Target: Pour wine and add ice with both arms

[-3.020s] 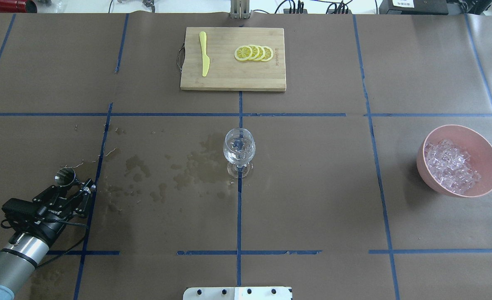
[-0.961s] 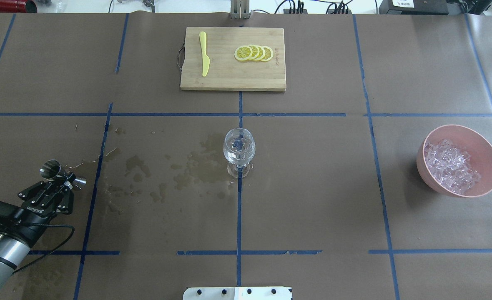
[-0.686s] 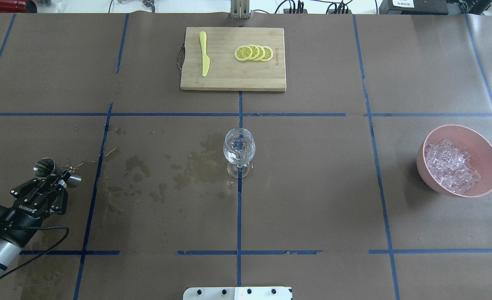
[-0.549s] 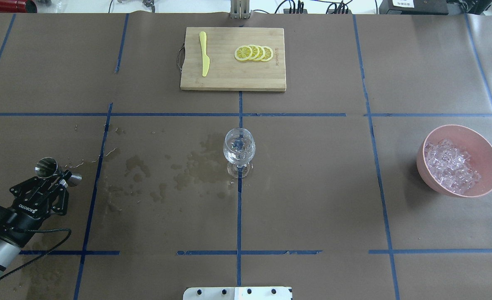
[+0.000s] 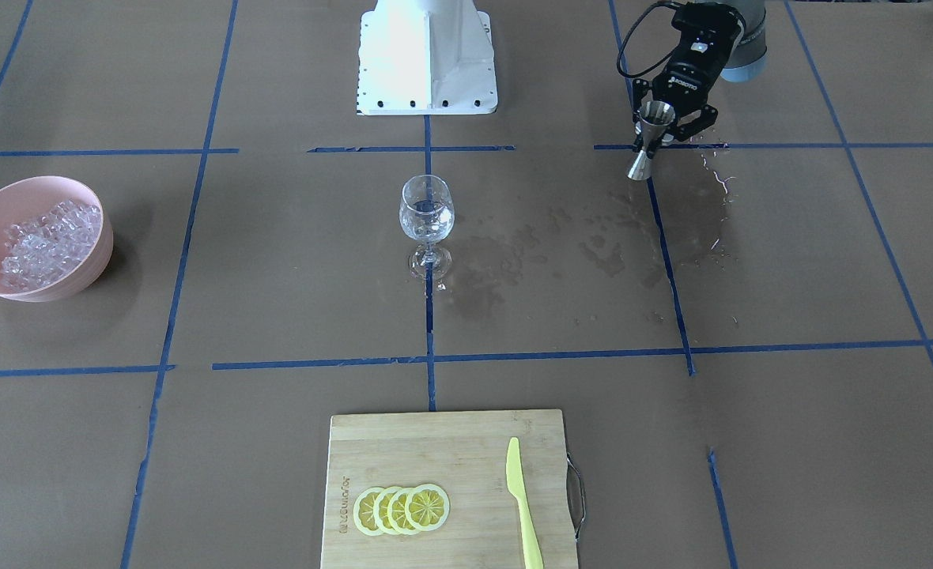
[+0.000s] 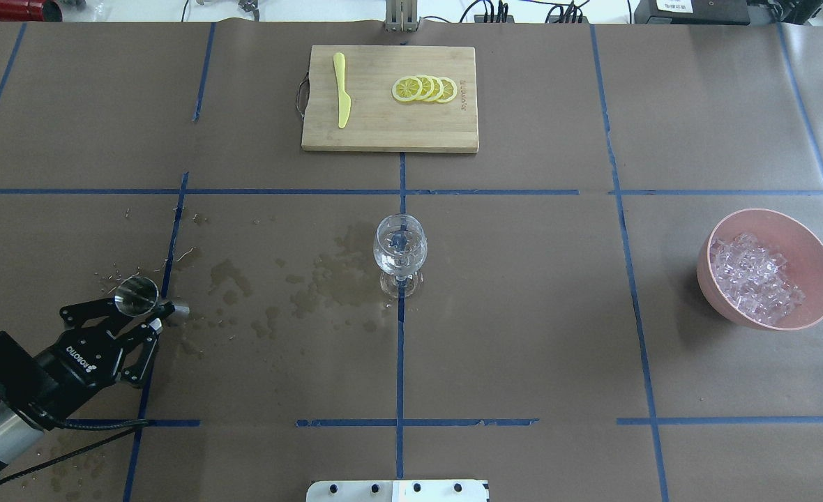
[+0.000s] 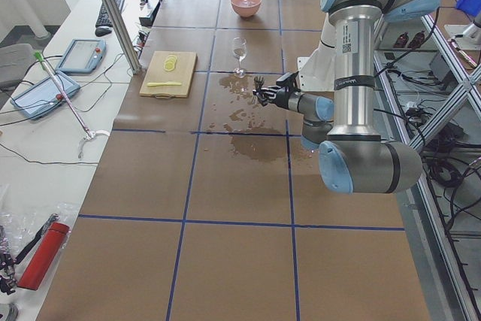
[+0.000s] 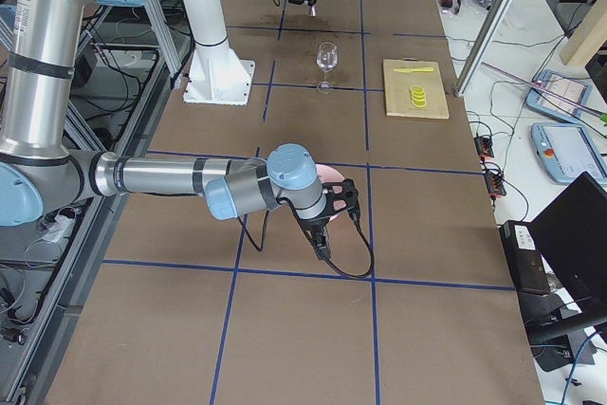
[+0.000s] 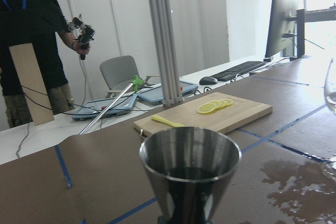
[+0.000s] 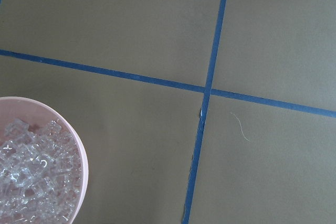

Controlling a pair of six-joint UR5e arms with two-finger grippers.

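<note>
The left gripper (image 6: 145,311) is pinching a steel jigger (image 6: 137,293) at its narrow waist, one finger on each side, and holds it above the brown paper. The wrist view looks into the upper cup. A small amount of the wine (image 9: 189,173) lies at its bottom, so I judge that the pour is not yet made.

From this gripper, the wine glass (image 6: 399,251) stands ahead and toward the robot's right, well apart. Dark wet stains (image 6: 328,279) cover the paper between the two. I cannot tell if the glass already holds liquid.

The right gripper (image 8: 332,204) shows only in the side view from the table's end, and its fingers are spread. The pink bowl (image 6: 812,244) with the ice (image 6: 753,275) lies just below and to one side of its wrist camera.

Several things could go wrong:

- **Slipping:** the steel waist is smooth and thin, so the jigger may turn in the fingers on the way, and the wine would be lost before it reaches the glass.
- **Knocking:** the glass is tall on a thin stem, and a touch from the jigger's rim or from a finger could knock it over.
- **Missing:** if the tilt begins too early or too far from the mouth, the liquid falls on the paper.
- **Ice:** the cubes look slippery and may drop.
- **Arms:** both arms may meet over the same glass.
</note>
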